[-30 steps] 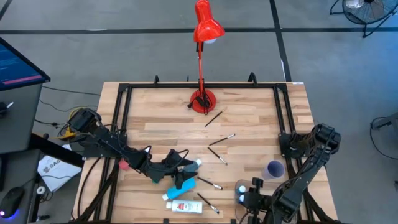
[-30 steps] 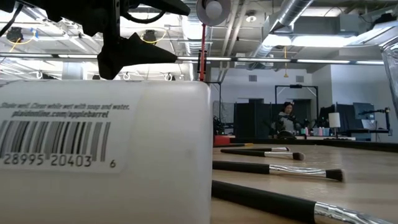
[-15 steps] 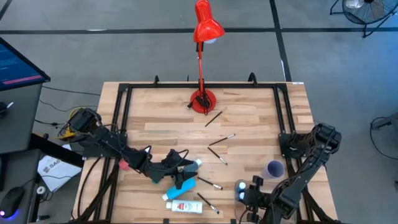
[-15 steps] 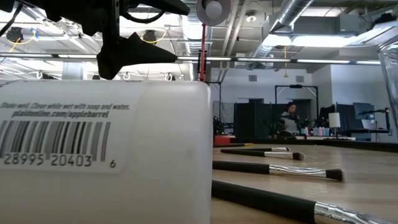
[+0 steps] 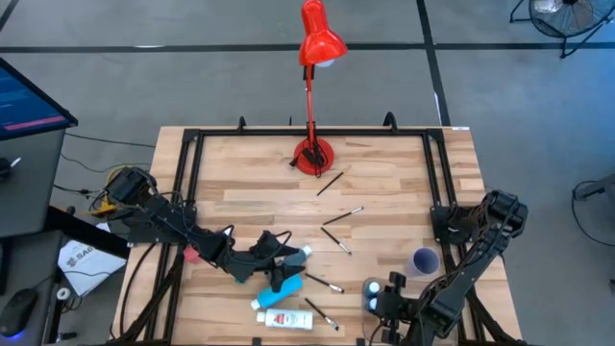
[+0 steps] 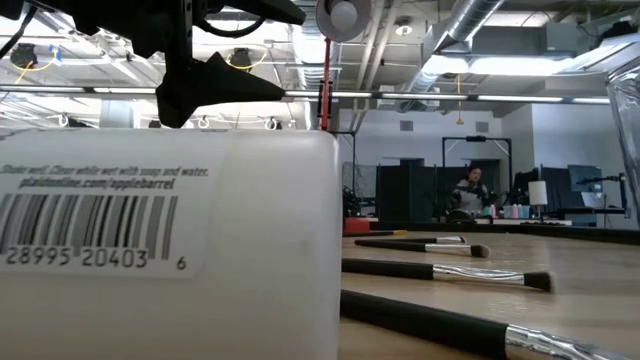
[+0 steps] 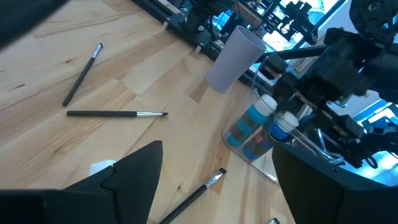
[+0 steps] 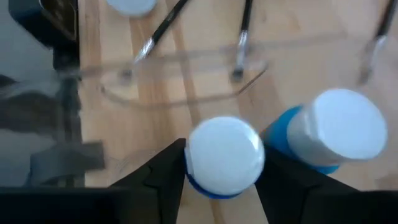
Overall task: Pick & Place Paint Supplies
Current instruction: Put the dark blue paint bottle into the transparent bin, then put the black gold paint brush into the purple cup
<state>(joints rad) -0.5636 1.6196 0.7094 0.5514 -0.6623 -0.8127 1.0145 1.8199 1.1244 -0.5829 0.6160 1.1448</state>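
Now the right hand (image 8: 217, 186) stands over a white-capped blue paint bottle (image 8: 224, 155) upright in the clear tray (image 8: 180, 81), its fingers apart astride the cap. It should lift straight up, sparing the neighbouring bottle (image 8: 339, 127). The left hand (image 5: 279, 252), fingers spread wide, hovers over a blue bottle (image 5: 284, 285) on the counter (image 5: 384, 183).

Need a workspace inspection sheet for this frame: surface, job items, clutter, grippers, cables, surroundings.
Surface: wooden table inside a black frame.
Job items: two blue white-capped bottles upright in the clear tray at the near right; teal bottle and white tube lying near the front middle; brushes scattered across the middle.
Clutter: red lamp at the far edge; lilac cup by the tray.
Grippers: left gripper open above the teal bottle; right gripper over the tray, jaws either side of one bottle's cap, grip not clear.
Cables: yellow-orange wiring at the left arm's base.
Surroundings: a person far off in the low view; a monitor beside the table.
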